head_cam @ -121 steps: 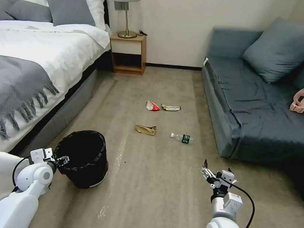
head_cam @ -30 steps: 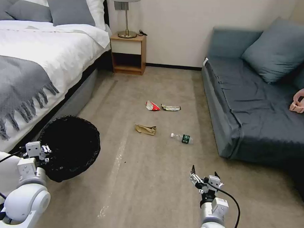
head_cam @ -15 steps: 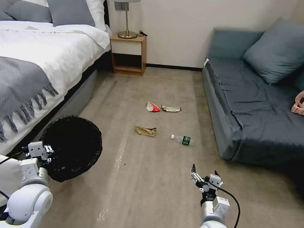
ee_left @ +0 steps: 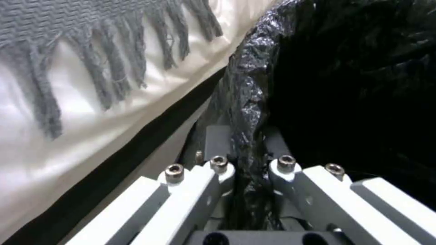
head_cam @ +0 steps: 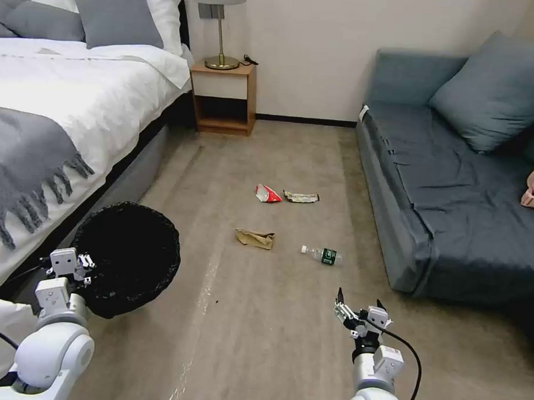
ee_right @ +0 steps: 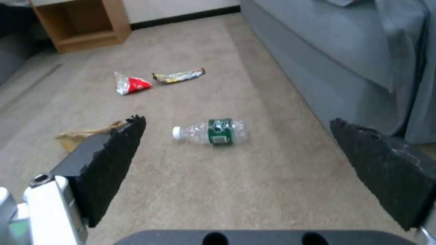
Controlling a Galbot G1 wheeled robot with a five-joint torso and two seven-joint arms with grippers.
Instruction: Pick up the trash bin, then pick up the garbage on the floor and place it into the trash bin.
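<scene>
Left arm bent low beside trash bin (head_cam: 130,259), wrist raised; left gripper (head_cam: 80,269) clamped on bin's near rim, fingers (ee_left: 218,136) pinching black liner. Right arm extended forward, well apart from bin; right gripper (head_cam: 359,308) pointing ahead, fingers (ee_right: 113,163) spread wide, holding nothing.

I see open carpet (head_cam: 286,317) leading to the bottle (head_cam: 322,255); bed (head_cam: 59,128) and sofa (head_cam: 454,195) flank it.
</scene>
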